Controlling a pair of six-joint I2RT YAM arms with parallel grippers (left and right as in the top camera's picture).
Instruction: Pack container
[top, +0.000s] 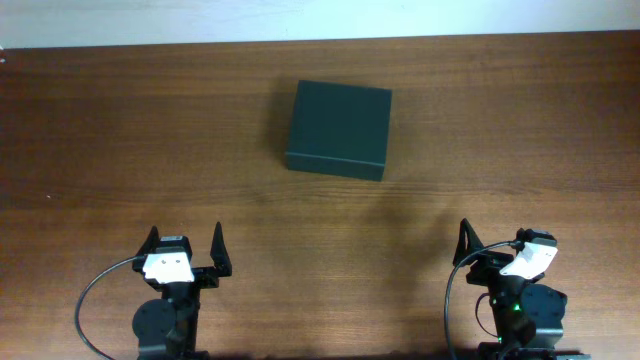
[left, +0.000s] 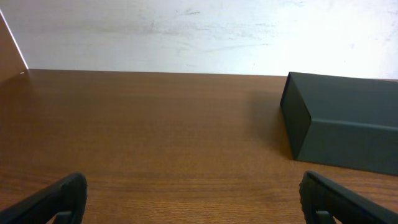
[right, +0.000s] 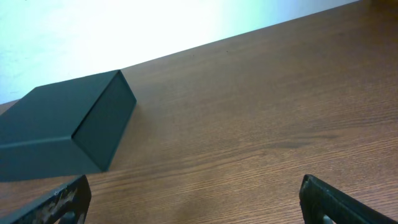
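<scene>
The container (top: 338, 130) is a dark green-black matte box, lid shut, lying flat on the wooden table (top: 120, 130) a little right of centre toward the far edge. It fills the right side of the left wrist view (left: 348, 124) and the left side of the right wrist view (right: 62, 130). My left gripper (top: 186, 238) sits at the near left, open and empty, well short of the box (left: 194, 200). At the near right, my right gripper (top: 492, 240) is also open with nothing between its fingers (right: 196, 202).
Bare brown wood surrounds the box on all sides. A white wall (left: 186, 31) rises behind the table's far edge. Black cables (top: 95, 290) loop beside each arm base at the near edge.
</scene>
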